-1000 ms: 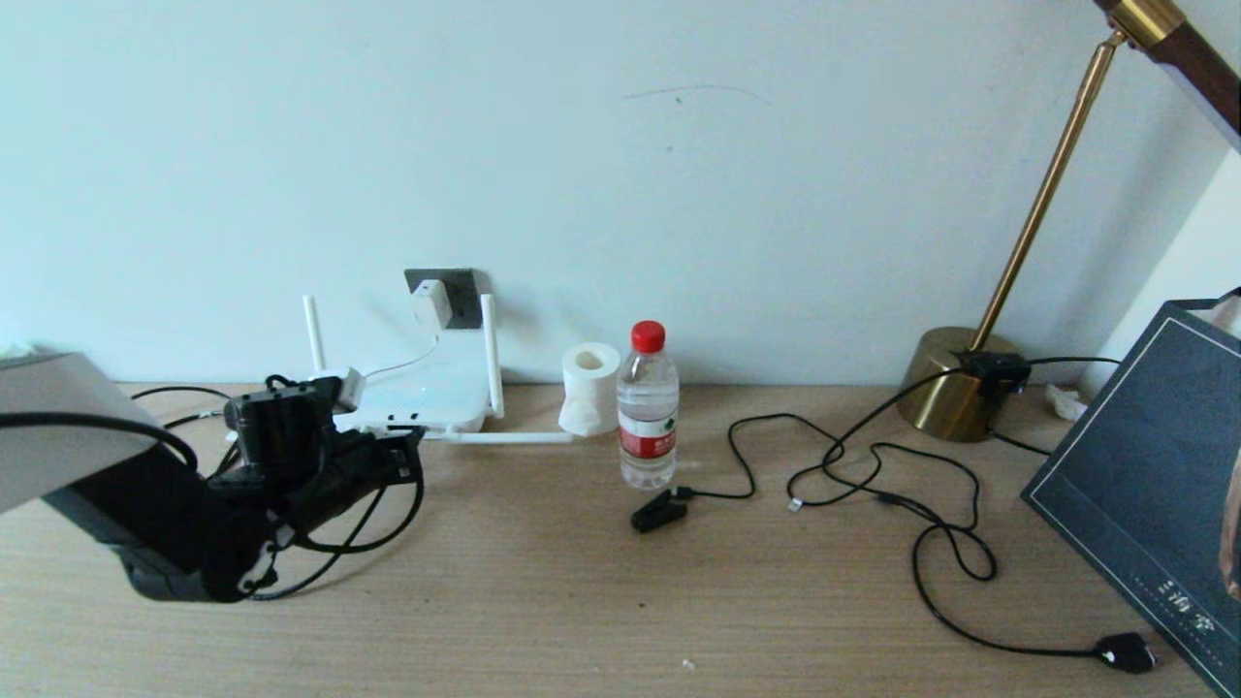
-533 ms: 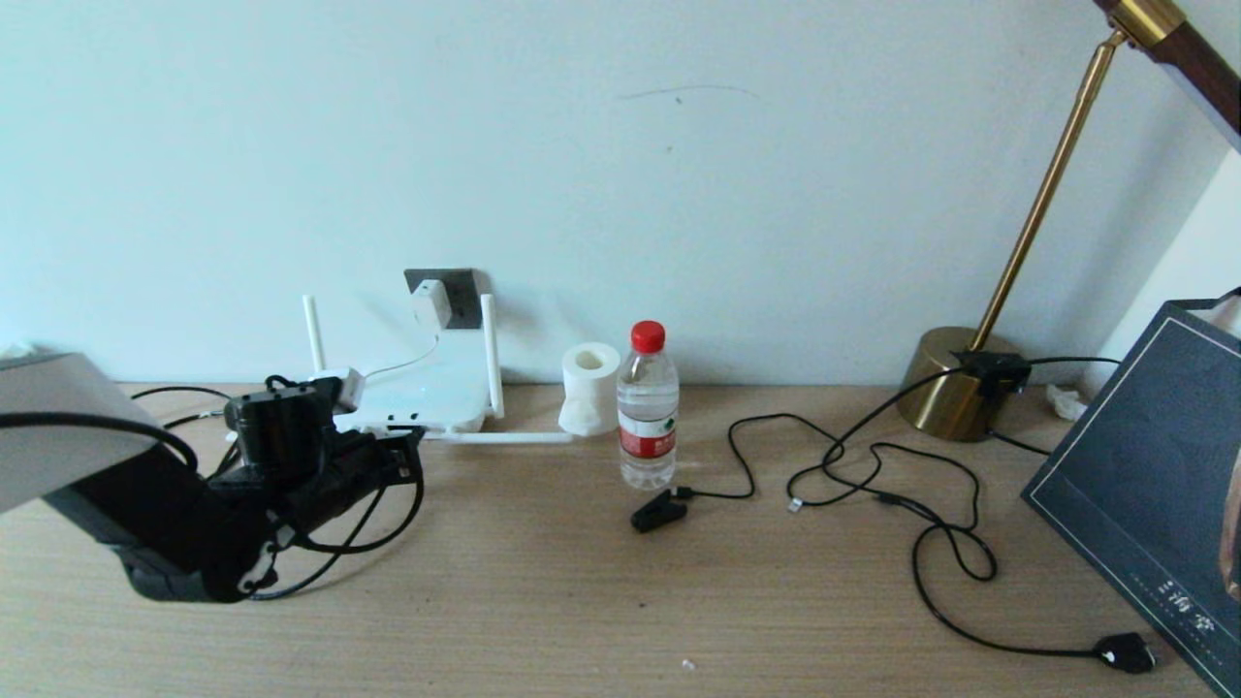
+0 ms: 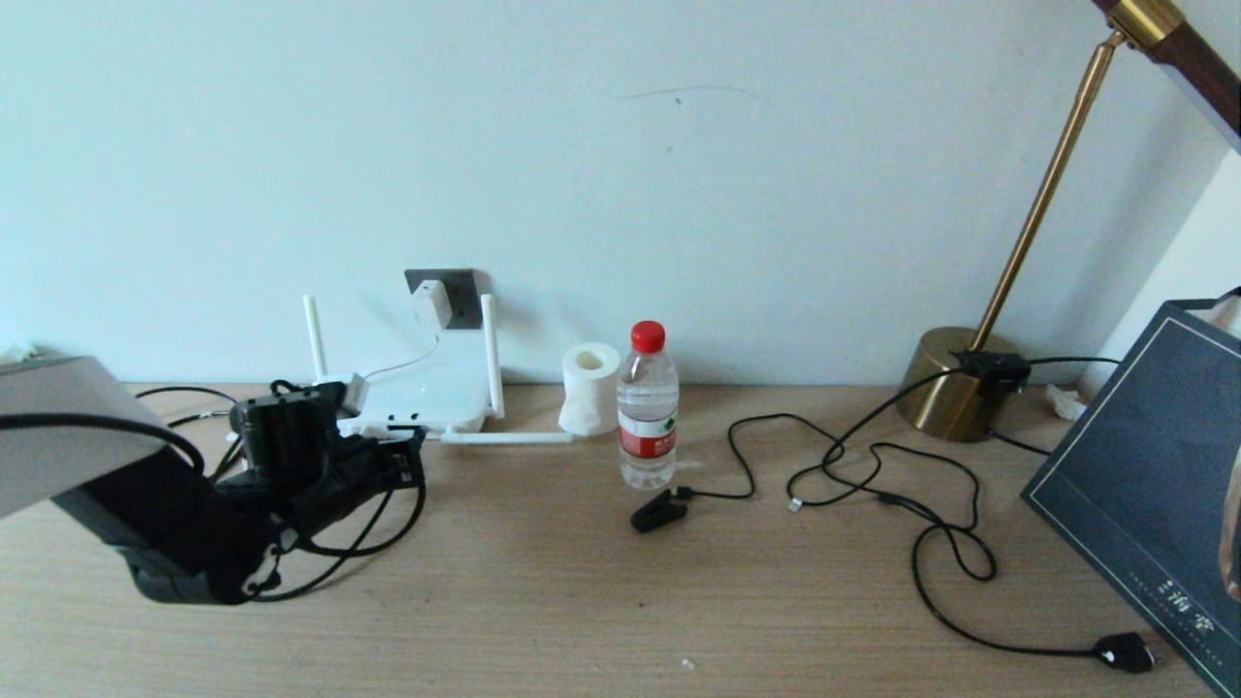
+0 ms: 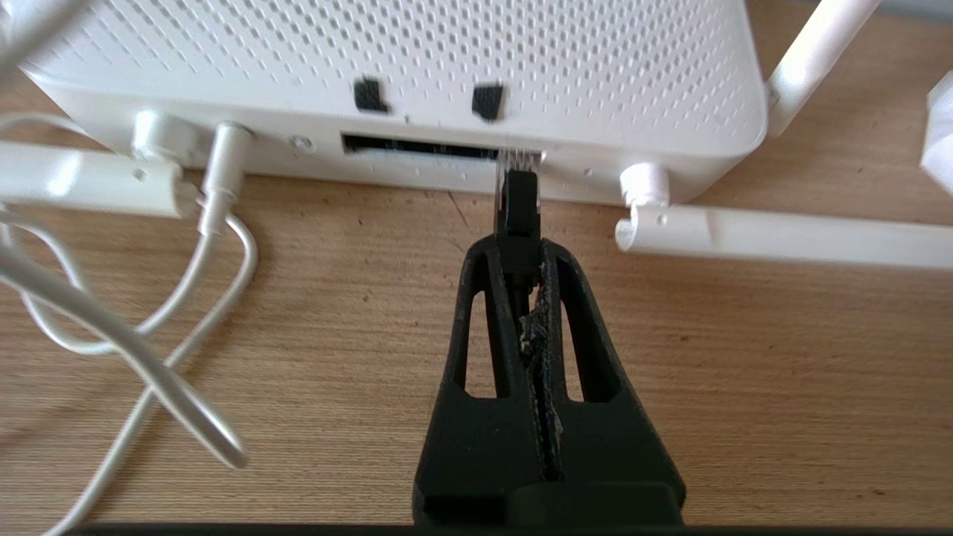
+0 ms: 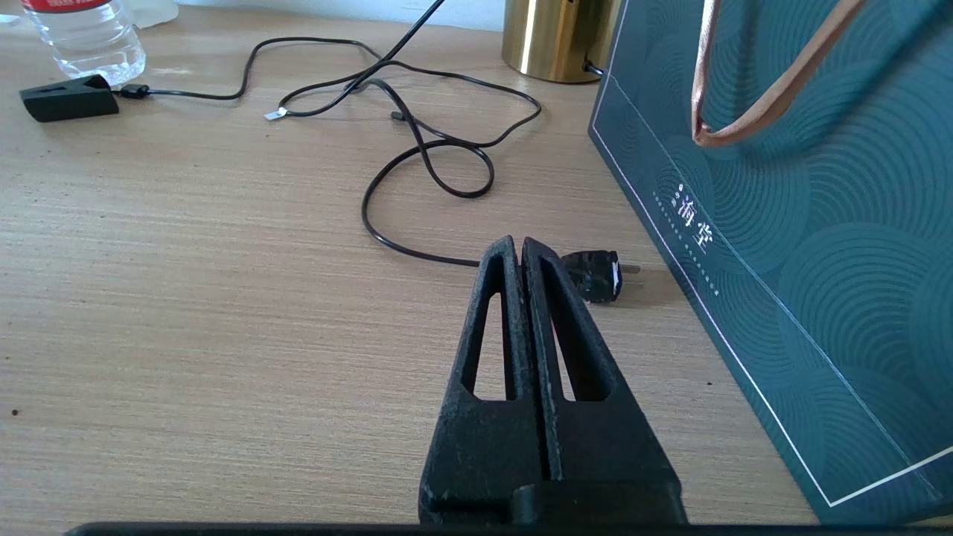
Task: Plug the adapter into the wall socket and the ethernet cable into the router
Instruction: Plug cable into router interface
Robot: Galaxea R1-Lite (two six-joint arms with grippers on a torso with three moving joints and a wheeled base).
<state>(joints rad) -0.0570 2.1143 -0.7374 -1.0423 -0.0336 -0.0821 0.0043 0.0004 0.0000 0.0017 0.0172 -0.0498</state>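
The white router (image 3: 427,397) lies by the wall, and the white adapter (image 3: 431,302) sits in the dark grey wall socket (image 3: 458,291) above it. My left gripper (image 3: 402,456) is at the router's front edge, shut on the black boot of the ethernet cable (image 4: 517,212). In the left wrist view the gripper (image 4: 516,249) holds the clear plug tip right at the right end of the dark port slot of the router (image 4: 447,74). The black cable loops under my arm (image 3: 373,543). My right gripper (image 5: 517,246) hangs shut and empty over the table's right side.
One router antenna (image 3: 504,437) lies flat on the table. A tissue roll (image 3: 589,388), water bottle (image 3: 648,407), black clip plug (image 3: 657,511), tangled black cords (image 3: 873,475), brass lamp base (image 3: 955,383) and teal bag (image 3: 1154,485) lie to the right. A flat black plug (image 5: 595,275) lies by the right gripper.
My left arm has barely moved, with the plug in its grip. Nothing else has shifted.
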